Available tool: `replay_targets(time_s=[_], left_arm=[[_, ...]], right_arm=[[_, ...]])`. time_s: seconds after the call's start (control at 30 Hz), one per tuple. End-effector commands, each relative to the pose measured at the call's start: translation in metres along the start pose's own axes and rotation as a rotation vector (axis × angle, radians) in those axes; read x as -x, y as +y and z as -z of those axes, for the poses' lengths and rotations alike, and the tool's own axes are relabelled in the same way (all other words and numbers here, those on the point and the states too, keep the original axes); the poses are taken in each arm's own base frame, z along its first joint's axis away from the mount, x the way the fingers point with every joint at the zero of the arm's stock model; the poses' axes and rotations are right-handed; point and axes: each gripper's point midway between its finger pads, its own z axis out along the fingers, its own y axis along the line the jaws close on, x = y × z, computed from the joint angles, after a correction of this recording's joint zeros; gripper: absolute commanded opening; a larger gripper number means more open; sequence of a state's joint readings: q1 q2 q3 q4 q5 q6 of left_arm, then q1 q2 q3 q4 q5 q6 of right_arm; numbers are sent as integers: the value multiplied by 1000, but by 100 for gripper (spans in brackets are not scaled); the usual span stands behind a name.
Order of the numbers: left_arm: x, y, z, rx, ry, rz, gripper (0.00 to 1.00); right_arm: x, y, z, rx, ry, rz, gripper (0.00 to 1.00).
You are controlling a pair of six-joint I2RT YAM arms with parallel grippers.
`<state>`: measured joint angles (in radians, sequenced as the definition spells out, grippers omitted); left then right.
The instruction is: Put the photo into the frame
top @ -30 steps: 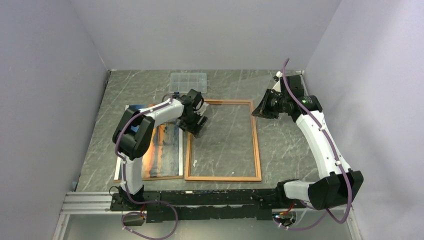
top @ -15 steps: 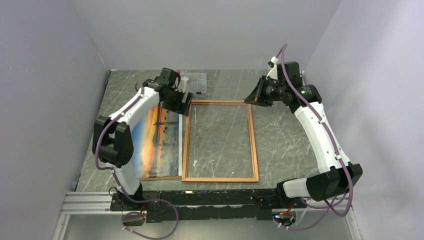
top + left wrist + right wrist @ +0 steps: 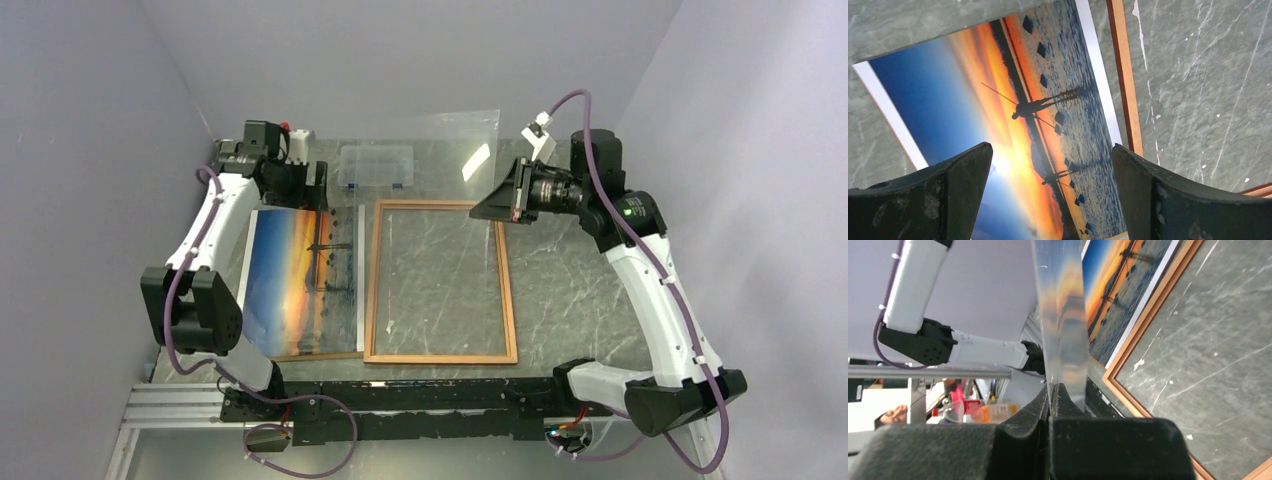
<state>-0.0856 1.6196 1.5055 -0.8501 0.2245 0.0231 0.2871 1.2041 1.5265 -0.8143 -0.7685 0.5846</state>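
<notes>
No legible text or markings anywhere

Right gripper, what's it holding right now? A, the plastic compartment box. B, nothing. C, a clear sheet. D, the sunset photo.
C: the right gripper is pinched shut on an edge of the clear sheet, which is held up above the frame.

Soft even light, glare on clear pane (image 3: 478, 160), foreground seemingly blurred

Clear box (image 3: 375, 166), perhaps lidded, on table (image 3: 570, 290)
</notes>
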Motion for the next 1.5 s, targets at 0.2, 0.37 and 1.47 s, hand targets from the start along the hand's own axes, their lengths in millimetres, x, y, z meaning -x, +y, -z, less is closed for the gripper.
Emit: replay_targets(time_s=[0.2, 0.37, 1.47], left_arm=[[-13, 8, 31, 0, -31, -38, 95], [-36, 7, 15, -36, 32, -73, 95], [-59, -10, -23, -43, 116, -169, 94]], right_arm=[[-42, -78, -57, 22, 181, -144, 0], [-52, -132, -77, -113, 238, -150, 0], [-50, -248, -86, -554, 360, -123, 0]])
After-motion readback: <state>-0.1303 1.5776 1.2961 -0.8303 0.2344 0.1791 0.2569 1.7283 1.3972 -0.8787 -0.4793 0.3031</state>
